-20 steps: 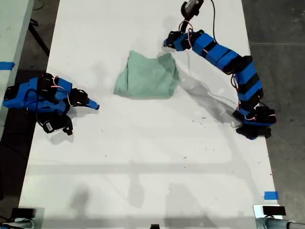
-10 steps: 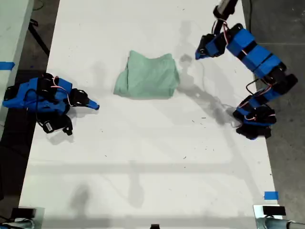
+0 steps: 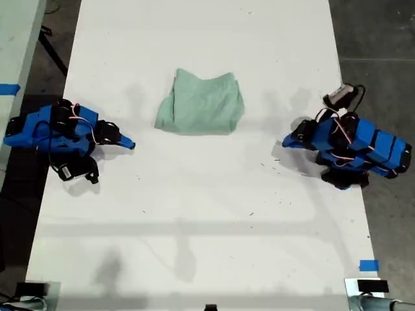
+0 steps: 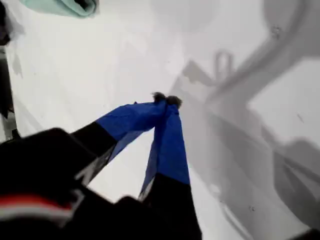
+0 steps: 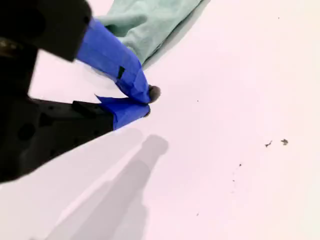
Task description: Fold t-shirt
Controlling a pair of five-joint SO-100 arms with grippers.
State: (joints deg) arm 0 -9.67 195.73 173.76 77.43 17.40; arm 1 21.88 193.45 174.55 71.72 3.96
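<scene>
- On the white bench [image 3: 194,227], the t-shirt [image 3: 200,103] lies as a compact, roughly square pale mint-green bundle, above the middle of the exterior view.
- The bundle is wrinkled, with layered edges showing along the side towards the exterior view's left.
- Nothing touches the t-shirt; both arms are well apart from it.
- One blue and black arm [image 3: 58,133] lies low at the exterior view's left, its tip pointing towards the bench's middle.
- A second blue and black arm [image 3: 350,146] is folded low at the exterior view's right, its tip also pointing inwards.
- I cannot tell with confidence from the wrist views which of these two arms is the first and which the second.
- My first claw [image 4: 166,100] has its two blue fingers meeting at the tips, pinched together on nothing, above bare bench crossed by grey shadows.
- In the first wrist view only a corner of the t-shirt [image 4: 60,6] shows, far from the claw.
- My second claw [image 5: 149,102] is likewise closed tip to tip and empty.
- In the second wrist view the t-shirt [image 5: 150,25] lies beyond the fingertips, near but seemingly not touching them.
- A few dark specks [image 5: 276,143] dot the bench near that claw.
</scene>
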